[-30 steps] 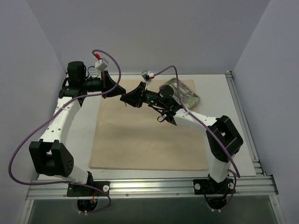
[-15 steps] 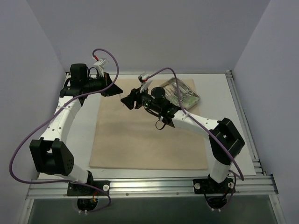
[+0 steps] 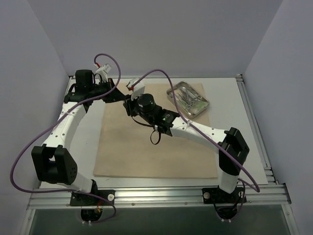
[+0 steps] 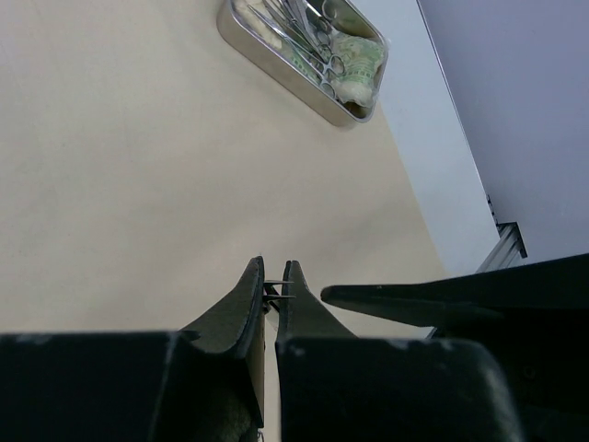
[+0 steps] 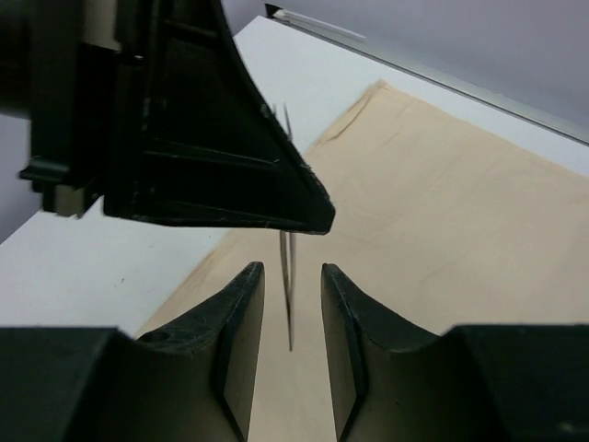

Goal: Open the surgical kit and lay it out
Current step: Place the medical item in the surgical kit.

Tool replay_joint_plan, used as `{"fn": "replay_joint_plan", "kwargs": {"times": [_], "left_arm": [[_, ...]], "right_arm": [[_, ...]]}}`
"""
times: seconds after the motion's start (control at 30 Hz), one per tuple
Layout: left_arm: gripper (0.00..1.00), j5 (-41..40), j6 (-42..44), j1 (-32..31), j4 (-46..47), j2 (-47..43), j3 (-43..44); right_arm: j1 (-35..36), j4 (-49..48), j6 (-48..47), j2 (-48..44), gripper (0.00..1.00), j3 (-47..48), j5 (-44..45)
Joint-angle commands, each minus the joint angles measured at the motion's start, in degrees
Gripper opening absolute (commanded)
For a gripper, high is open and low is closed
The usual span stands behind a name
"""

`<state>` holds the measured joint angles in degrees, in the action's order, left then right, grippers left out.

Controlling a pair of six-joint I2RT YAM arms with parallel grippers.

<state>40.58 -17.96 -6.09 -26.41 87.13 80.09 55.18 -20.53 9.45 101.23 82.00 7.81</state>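
The beige cloth wrap lies spread flat on the table. The steel tray sits on its far right corner, holding scissor-handled forceps and green packets. My left gripper hovers over the cloth's far left corner, shut on thin metal tweezers. The tweezers hang down from the left gripper's fingers. Their tip sits between the fingers of my right gripper, which is open with a gap on each side. In the top view the right gripper is right beside the left one.
White table shows left of the cloth and to the right past the tray. Grey walls close in the back and sides. A metal rail runs along the near edge. Purple cables loop above both wrists.
My right arm has turned its gripper, which is still beside the left one. Its jaws have opened. The left gripper stays shut and has moved lower and turned.
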Motion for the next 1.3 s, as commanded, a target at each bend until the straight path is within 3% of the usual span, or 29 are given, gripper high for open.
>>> {"fn": "replay_joint_plan", "kwargs": {"times": [0.0, 0.27, 0.43, 0.57, 0.63, 0.67, 0.73, 0.77, 0.83, 1.0, 1.13, 1.27], "left_arm": [[0.02, -0.59, -1.82, -0.59, 0.92, -0.56, 0.06], [0.02, -1.03, -2.26, -0.94, 1.37, -0.65, 0.06], [0.02, -0.68, -2.26, -1.03, 1.63, -0.47, -0.29], [0.02, -2.25, -1.03, -1.03, 0.93, -0.47, -0.12], [0.14, -3.83, -0.07, -1.03, 0.49, -0.38, 0.23], [0.40, -5.49, 1.33, -1.03, -0.47, -0.21, 1.02], [0.60, -7.34, 3.44, -0.94, -2.23, -0.12, 2.08], [0.81, -9.44, 6.41, -0.94, -4.41, -0.38, 3.48], [0.94, -11.65, 10.20, -0.77, -6.71, -1.08, 4.36], [0.94, -12.03, 20.14, 2.74, -11.64, -3.64, 2.79], [0.94, -7.37, 21.47, 9.06, -10.95, -5.21, 0.25], [0.94, -6.74, 22.96, 10.48, -11.20, -6.71, -0.47]], "right_arm": [[-0.42, 4.71, -1.02, 2.12, 0.27, 3.43, 3.96], [-0.86, 6.39, -0.05, 5.20, 0.27, 6.51, 2.74], [-1.13, 5.25, 0.83, 6.43, 0.05, 7.04, 2.12], [-1.21, 5.68, 1.97, 6.70, 0.00, 7.39, 2.82], [-1.21, 6.81, 3.98, 6.61, 0.00, 7.48, 4.13], [-1.30, 7.08, 5.04, 6.44, 0.00, 7.39, 4.49], [-1.30, 9.53, 9.86, 6.52, 0.00, 6.69, 5.80], [-1.21, 10.59, 11.97, 6.44, 0.00, 6.16, 6.16], [-0.95, 13.40, 19.09, 6.00, 0.00, 2.84, 7.21], [1.42, 14.99, 32.54, 4.50, 0.00, -6.93, 7.65], [4.84, 20.09, 41.49, 3.63, 0.00, -12.10, 12.83], [6.17, 17.82, 46.96, 2.04, 0.00, -17.47, 13.72]]}}
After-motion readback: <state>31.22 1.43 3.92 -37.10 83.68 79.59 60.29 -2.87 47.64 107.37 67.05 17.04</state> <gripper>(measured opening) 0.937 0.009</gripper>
